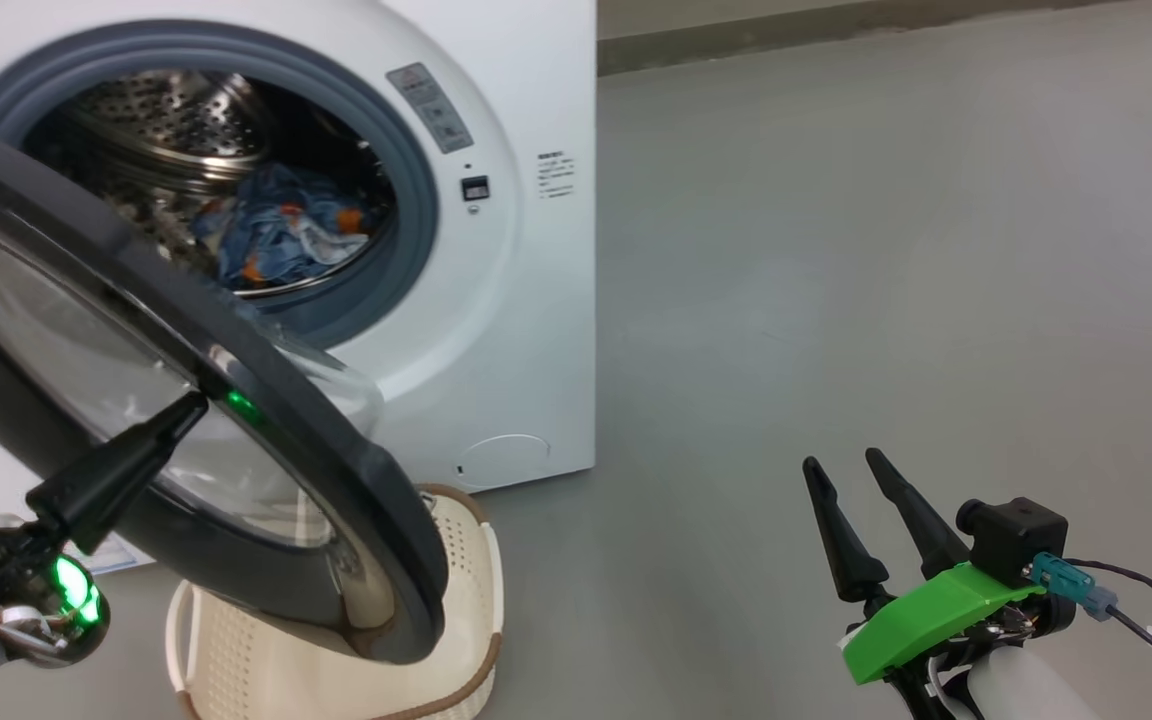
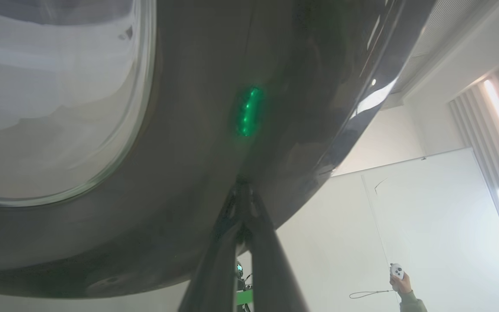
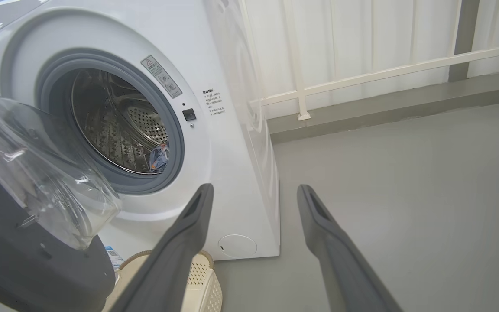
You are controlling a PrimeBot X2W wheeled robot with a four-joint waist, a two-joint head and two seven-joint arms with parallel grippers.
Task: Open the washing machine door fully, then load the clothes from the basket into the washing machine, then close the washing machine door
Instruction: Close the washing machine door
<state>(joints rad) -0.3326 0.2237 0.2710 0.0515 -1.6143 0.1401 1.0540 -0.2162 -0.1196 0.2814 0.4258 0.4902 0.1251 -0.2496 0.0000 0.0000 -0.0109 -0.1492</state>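
The washing machine (image 1: pixel 526 300) stands at the upper left with its steel drum exposed. The clothes (image 1: pixel 276 235), blue with orange marks, lie inside the drum and also show as clothes (image 3: pixel 159 157) in the right wrist view. The washing machine door (image 1: pixel 336 480) hangs partly open across the opening. My left gripper (image 1: pixel 194 405) is shut, its tips touching the door's outer black face (image 2: pixel 189 130) beside the glass window. The basket (image 1: pixel 456 560) sits on the floor under the door, which largely hides its inside. My right gripper (image 1: pixel 842 460) is open at the lower right, away from the machine and holding nothing.
Bare grey floor (image 1: pixel 886 250) stretches to the right of the machine. A white railing (image 3: pixel 383 71) and wall run behind it. In the left wrist view, a person's hand (image 2: pixel 401 284) holds a small white controller near a white wall.
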